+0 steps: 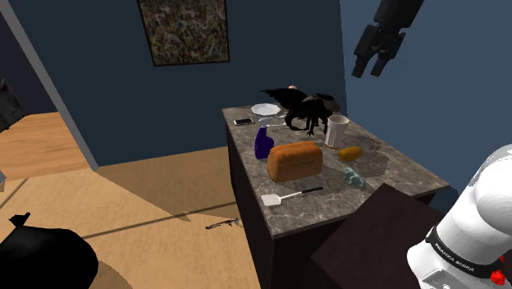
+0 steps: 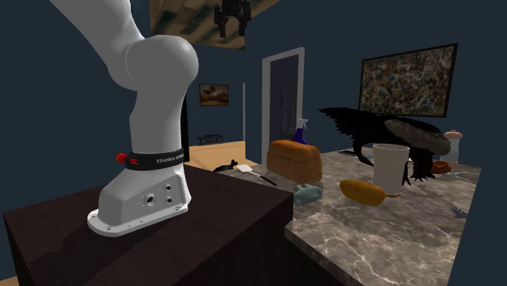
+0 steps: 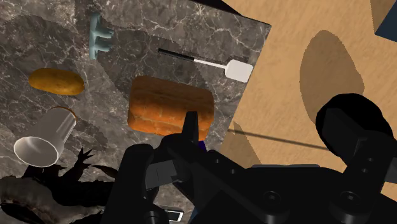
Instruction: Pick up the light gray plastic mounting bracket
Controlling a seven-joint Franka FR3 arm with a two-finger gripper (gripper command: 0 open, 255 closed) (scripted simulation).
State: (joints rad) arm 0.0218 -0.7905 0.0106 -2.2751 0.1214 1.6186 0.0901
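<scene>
**Out of sight**

The shoulder view's top edge cuts the arm (image 1: 400,10) above the gripper (image 1: 369,71). In the wrist view its black body covers most of the blue bottle (image 3: 201,145); the black bird figure (image 3: 48,181) runs off the picture. A flat thing (image 1: 244,121) at the worktop's (image 1: 386,176) far corner is too small to name.

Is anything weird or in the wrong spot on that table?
Yes: a big black winged creature figure stands on the grey marble counter among the brown bread loaf and white cup. Nothing looks spilled or tipped over.
</scene>
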